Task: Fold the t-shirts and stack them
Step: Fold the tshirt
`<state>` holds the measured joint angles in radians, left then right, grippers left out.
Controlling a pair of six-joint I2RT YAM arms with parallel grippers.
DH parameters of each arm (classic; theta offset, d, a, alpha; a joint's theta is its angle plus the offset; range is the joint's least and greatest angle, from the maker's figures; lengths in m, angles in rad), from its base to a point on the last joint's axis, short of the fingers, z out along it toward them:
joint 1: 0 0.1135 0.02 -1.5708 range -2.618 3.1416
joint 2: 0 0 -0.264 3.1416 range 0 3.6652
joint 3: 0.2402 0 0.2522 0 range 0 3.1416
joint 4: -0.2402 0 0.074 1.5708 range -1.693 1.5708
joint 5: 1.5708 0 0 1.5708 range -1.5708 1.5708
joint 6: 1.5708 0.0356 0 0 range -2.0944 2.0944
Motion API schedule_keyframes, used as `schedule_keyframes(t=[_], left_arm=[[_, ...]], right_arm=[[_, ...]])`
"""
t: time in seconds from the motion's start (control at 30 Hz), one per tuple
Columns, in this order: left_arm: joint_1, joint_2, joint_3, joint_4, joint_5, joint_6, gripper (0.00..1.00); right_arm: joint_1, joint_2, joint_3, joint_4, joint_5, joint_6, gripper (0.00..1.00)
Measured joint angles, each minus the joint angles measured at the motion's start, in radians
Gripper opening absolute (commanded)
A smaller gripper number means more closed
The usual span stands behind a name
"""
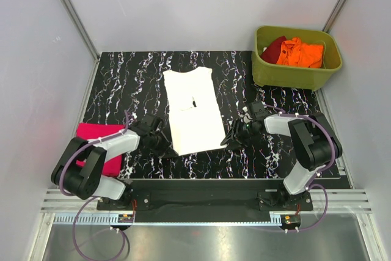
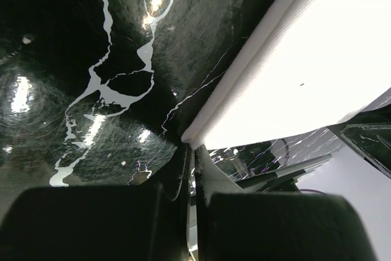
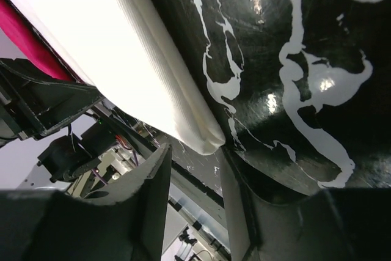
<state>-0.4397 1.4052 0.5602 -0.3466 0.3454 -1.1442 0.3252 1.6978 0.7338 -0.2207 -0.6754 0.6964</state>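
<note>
A white t-shirt (image 1: 192, 111) with a small black print lies folded into a long strip on the black marbled table (image 1: 122, 84). My left gripper (image 1: 166, 148) is at its near left corner. In the left wrist view that gripper (image 2: 192, 148) is shut, with the white t-shirt's (image 2: 293, 71) corner pinched at the fingertips. My right gripper (image 1: 234, 140) sits at the near right corner. Its jaws (image 3: 195, 151) stand open, and the white t-shirt's (image 3: 122, 59) folded corner lies just ahead of the gap. A folded magenta-pink t-shirt (image 1: 98, 145) rests at the near left.
An olive-green tub (image 1: 296, 68) stands at the far right corner, holding an orange t-shirt (image 1: 300, 53) and a dark red one (image 1: 273, 46). White walls close in the table on three sides. Both arm bases sit at the near edge.
</note>
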Motion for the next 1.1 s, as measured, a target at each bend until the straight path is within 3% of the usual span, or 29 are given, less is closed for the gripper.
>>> schedule_keyframes(t=[0.23, 0.27, 0.3, 0.33, 0.67, 1.1], left_arm=[[0.002, -0.014, -0.013, 0.008, -0.002, 0.002, 0.0], [0.003, -0.014, -0.013, 0.008, -0.002, 0.003, 0.0], [0.003, -0.014, -0.013, 0.008, -0.002, 0.005, 0.0], [0.003, -0.016, -0.013, 0.008, -0.003, 0.008, 0.0], [-0.027, -0.136, -0.064, -0.056, -0.076, 0.029, 0.0], [-0.305, -0.436, -0.154, -0.223, -0.148, -0.105, 0.0]], right_arm=[[0.0, 0.032, 0.008, 0.021, 0.002, 0.036, 0.27], [0.0, 0.038, 0.009, 0.024, 0.001, 0.039, 0.23], [0.0, 0.042, 0.009, 0.027, 0.0, 0.04, 0.08], [0.0, 0.047, 0.009, 0.032, 0.002, 0.037, 0.0], [0.034, -0.036, -0.07, 0.055, 0.04, 0.018, 0.0], [0.186, -0.407, -0.301, -0.058, 0.123, 0.123, 0.0]])
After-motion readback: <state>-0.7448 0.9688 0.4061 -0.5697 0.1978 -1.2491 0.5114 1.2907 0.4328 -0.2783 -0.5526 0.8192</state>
